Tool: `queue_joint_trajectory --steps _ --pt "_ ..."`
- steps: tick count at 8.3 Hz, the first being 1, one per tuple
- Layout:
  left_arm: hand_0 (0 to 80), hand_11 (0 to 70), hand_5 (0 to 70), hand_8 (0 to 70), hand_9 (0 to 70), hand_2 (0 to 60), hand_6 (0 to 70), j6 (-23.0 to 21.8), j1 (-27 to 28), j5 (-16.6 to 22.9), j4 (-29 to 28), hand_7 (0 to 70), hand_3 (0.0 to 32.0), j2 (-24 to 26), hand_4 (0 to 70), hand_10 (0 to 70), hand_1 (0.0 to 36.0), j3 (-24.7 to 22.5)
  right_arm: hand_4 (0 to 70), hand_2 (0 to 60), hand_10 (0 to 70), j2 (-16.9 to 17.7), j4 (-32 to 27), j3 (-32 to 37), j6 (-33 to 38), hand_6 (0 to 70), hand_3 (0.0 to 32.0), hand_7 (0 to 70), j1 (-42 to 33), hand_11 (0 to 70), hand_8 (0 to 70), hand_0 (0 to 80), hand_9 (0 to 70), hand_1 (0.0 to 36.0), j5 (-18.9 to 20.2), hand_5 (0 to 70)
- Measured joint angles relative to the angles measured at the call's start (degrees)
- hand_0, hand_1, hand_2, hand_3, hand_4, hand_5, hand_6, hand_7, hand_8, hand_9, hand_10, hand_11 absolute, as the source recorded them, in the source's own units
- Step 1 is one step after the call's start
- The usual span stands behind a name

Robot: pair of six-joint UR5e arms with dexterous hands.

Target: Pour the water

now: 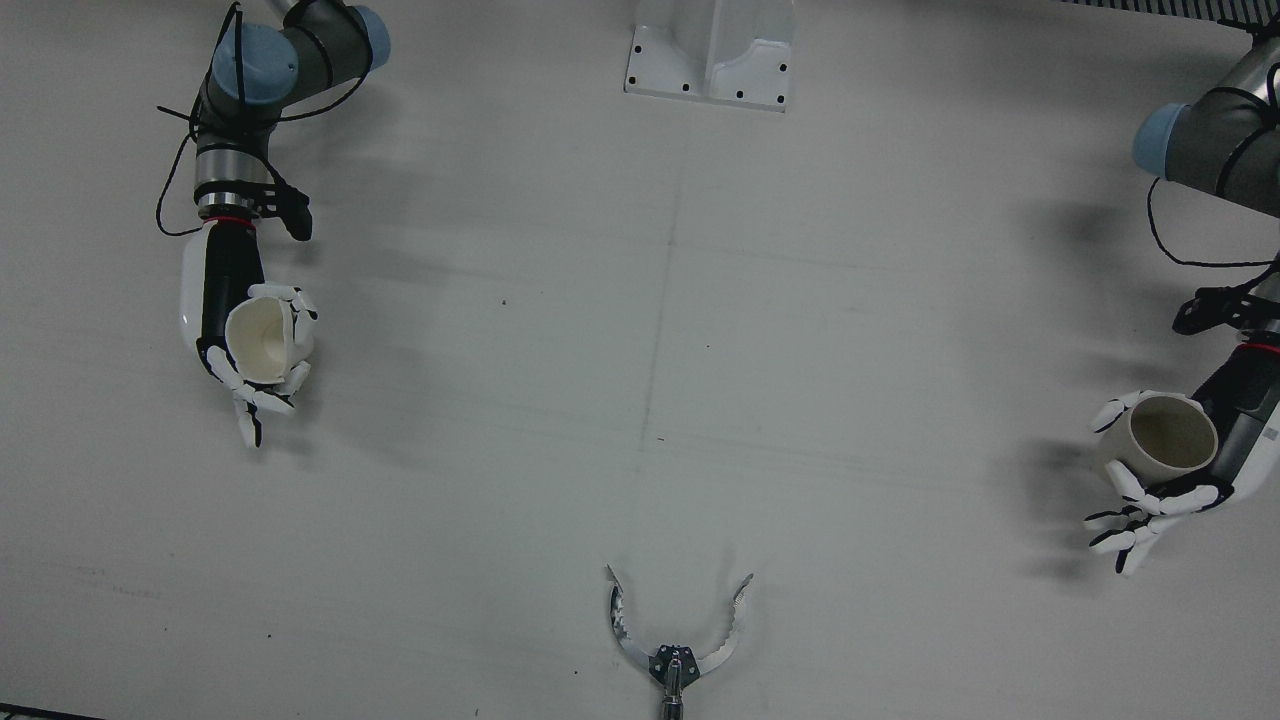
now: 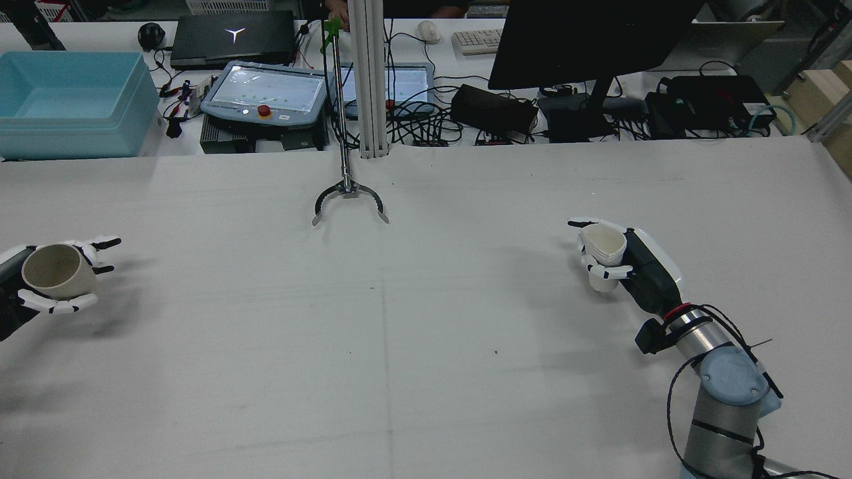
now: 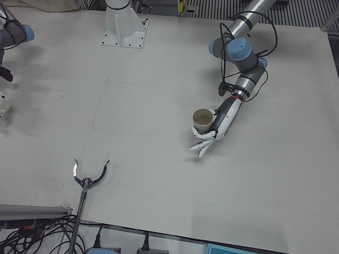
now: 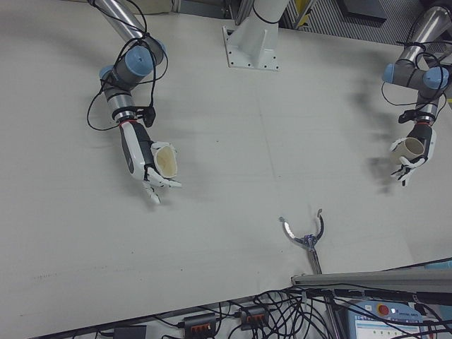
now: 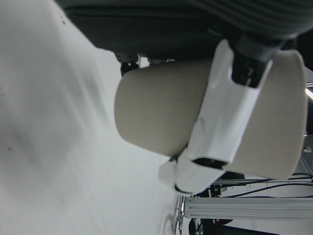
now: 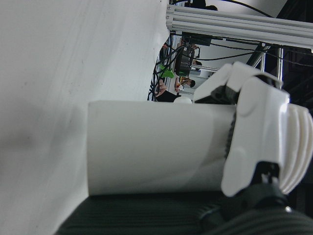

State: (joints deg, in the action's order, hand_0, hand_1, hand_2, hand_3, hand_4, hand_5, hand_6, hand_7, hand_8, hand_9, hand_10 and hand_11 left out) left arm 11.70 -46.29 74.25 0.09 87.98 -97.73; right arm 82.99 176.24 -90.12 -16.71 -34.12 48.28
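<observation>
My left hand (image 2: 40, 293) is shut on a beige cup (image 2: 56, 271) at the table's far left edge, held upright above the surface; it also shows in the front view (image 1: 1165, 440) and the left-front view (image 3: 203, 120). My right hand (image 2: 632, 263) is shut on a white cup (image 2: 602, 253), upright and just above the table; the front view (image 1: 262, 342) shows its inside. I cannot tell whether either cup holds water. The two cups are far apart. The hand views show the beige cup (image 5: 166, 117) and the white cup (image 6: 156, 147) close up.
A grabber tool with curved claws (image 2: 349, 199) lies at the table's far middle edge, also in the front view (image 1: 678, 640). A white pedestal base (image 1: 712, 55) stands between the arms. Beyond the table are a blue bin (image 2: 70, 103), a pendant and monitors.
</observation>
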Motion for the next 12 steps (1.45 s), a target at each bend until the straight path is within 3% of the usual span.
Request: queue_joint_trajectory --steps 1,2,3,8,11,12 --pt "80.0 23.9 70.0 9.1 3.8 60.0 24.8 0.0 0.0 0.0 -0.1 11.6 0.0 -0.1 70.0 14.5 36.0 0.1 0.0 5.5 0.0 0.1 0.1 0.0 0.0 12.7 10.8 0.0 0.0 0.0 6.1 58.6 1.8 24.8 0.1 11.4" --pt "80.0 23.9 70.0 9.1 3.8 60.0 24.8 0.0 0.0 0.0 -0.2 11.7 0.0 -0.1 70.0 14.5 36.0 0.2 0.0 3.1 0.0 0.1 0.1 0.0 0.0 5.0 27.8 0.0 0.0 0.0 0.1 55.0 0.0 22.1 0.5 9.0" --pt "80.0 24.0 70.0 9.1 3.9 60.0 24.8 0.0 0.0 0.0 -0.3 11.7 0.0 -0.1 70.0 14.5 36.0 0.3 0.0 3.4 0.0 0.2 0.2 -0.1 -0.1 0.9 32.0 0.0 0.0 0.0 0.0 53.2 0.0 20.8 0.8 7.7" --pt "80.0 24.1 70.0 9.3 3.9 60.0 25.1 0.0 -1.2 0.0 -1.4 11.7 0.0 -1.3 70.0 14.6 36.0 0.5 0.0 10.6 0.0 0.1 0.2 -1.0 -0.2 2.3 32.0 0.0 -0.2 0.0 0.0 53.3 0.0 22.8 1.2 8.2" --pt "80.0 24.0 70.0 9.3 4.0 60.0 25.3 0.0 -2.2 0.1 -1.8 11.9 0.0 -1.5 70.0 14.6 36.0 0.9 0.0 15.6 0.0 0.2 0.7 -10.6 -1.0 7.3 32.0 2.3 -3.2 0.0 0.4 56.0 0.0 25.7 3.3 9.3" --pt "80.0 24.1 70.0 9.3 4.0 60.0 24.8 0.0 -2.2 0.1 -2.8 11.8 0.0 -1.5 70.0 14.6 36.0 2.3 0.0 18.4 0.0 0.5 0.9 -14.2 -1.6 10.6 32.0 8.5 -5.1 0.0 1.1 56.1 0.3 25.9 4.5 9.5"
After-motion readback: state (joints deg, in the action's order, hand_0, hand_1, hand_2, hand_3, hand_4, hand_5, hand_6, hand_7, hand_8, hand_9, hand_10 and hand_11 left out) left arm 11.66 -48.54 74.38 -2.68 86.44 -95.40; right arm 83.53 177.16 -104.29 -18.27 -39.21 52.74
